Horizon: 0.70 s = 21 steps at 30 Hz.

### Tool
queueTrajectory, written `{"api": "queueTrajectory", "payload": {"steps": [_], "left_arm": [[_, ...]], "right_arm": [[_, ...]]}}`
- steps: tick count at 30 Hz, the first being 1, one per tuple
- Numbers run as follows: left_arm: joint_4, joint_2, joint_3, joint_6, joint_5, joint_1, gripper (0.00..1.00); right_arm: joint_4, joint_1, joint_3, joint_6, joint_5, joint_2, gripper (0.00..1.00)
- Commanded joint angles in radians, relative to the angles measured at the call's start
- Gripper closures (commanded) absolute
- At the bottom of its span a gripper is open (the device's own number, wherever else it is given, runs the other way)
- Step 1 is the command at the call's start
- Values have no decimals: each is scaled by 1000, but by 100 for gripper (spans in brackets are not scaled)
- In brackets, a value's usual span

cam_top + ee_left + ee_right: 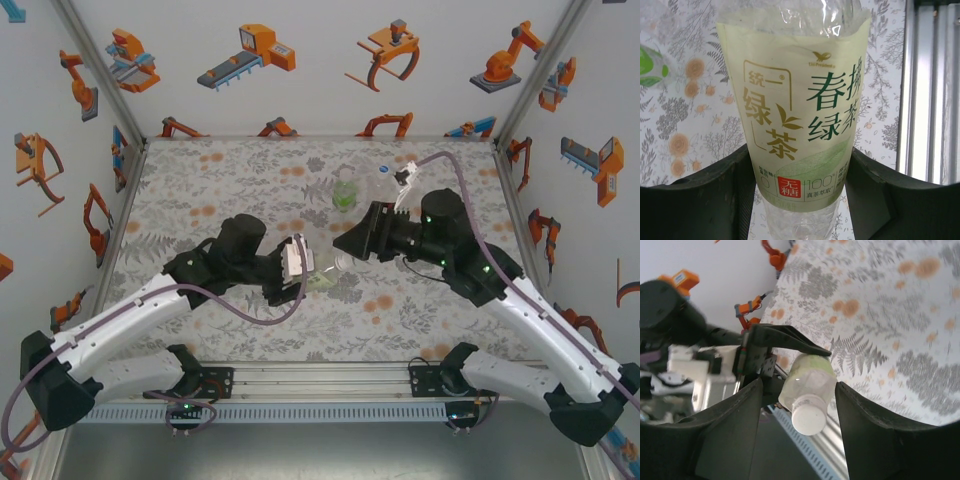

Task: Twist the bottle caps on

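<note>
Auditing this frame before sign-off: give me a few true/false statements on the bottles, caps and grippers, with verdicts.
1. The left gripper grips the yellow-label bottle. True.
2. That bottle wears a blue cap. False: its cap is white.
3. The right gripper is clamped on the cap. False: it is open, with both fingers clear of the cap.
4. A green-label bottle sits on the table beyond the grippers. True.
</note>
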Motion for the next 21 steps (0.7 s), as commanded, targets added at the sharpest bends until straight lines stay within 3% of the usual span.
{"api": "queueTrajectory", "payload": {"steps": [1,10,14,21], "left_arm": [[-18,-29,33,39,101,-3,100],[-50,-59,31,66,249,-3,100],[-57,-54,33,61,259,-3,100],[-50,-45,38,54,261,-4,100]], "right_arm": [[47,-2,46,-347,-165,-13,43],[-170,-2,119,-1000,-583,-2,45],[-175,-1,86,-1085,-620,-21,44],[-114,0,20,-1056,-642,-33,48]]}}
